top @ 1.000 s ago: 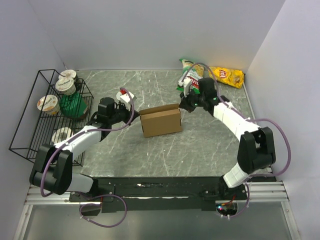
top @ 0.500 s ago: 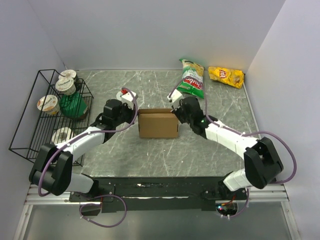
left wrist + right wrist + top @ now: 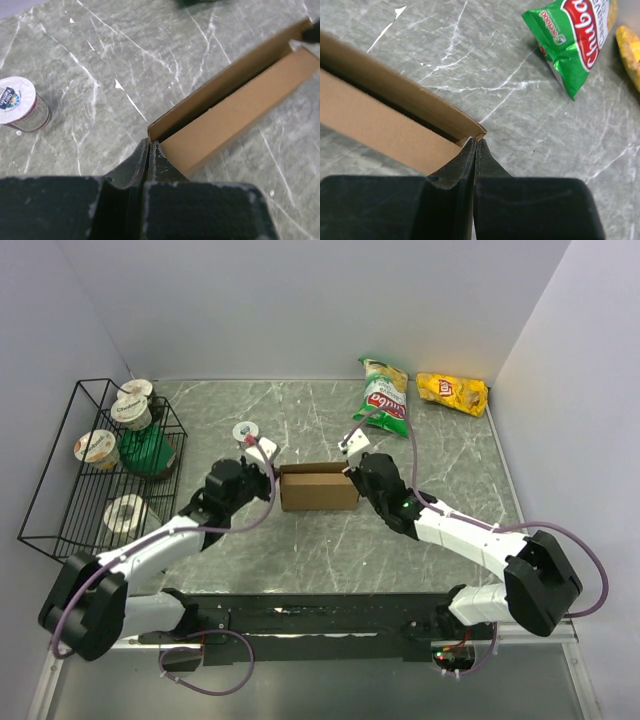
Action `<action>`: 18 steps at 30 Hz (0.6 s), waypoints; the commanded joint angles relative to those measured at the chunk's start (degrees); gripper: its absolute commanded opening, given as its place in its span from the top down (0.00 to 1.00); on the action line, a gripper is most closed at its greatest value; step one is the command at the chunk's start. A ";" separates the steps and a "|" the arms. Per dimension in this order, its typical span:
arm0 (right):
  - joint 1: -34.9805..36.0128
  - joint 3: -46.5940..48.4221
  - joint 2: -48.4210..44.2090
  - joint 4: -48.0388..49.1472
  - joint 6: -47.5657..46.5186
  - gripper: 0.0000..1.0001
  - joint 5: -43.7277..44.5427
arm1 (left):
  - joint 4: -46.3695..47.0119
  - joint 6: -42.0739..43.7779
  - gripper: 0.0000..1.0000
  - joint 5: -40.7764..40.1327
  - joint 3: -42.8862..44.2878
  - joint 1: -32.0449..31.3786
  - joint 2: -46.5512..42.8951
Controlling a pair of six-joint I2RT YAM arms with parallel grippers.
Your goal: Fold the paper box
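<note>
Paper box (image 3: 318,487): plain brown, unprinted, mid-table, long open trough running left to right.
Left gripper (image 3: 149,149): fingers closed tight, pinching the box's left end corner.
Right gripper (image 3: 476,145): likewise closed flat, on the right end corner.
Green snack bag (image 3: 577,37): far right, white lettering starting "Chub".
Yellow bag (image 3: 452,392): far right corner, print unreadable.
Yogurt cup (image 3: 20,102): left of the box, label too small to read.
Change: a second ago the box showed a taller face; both arms now sit nearer.
</note>
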 commanded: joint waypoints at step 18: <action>2.73 1.92 -3.57 -5.08 24.27 1.00 -9.68 | 14.70 -1.29 0.99 -15.21 -10.52 -11.82 -5.09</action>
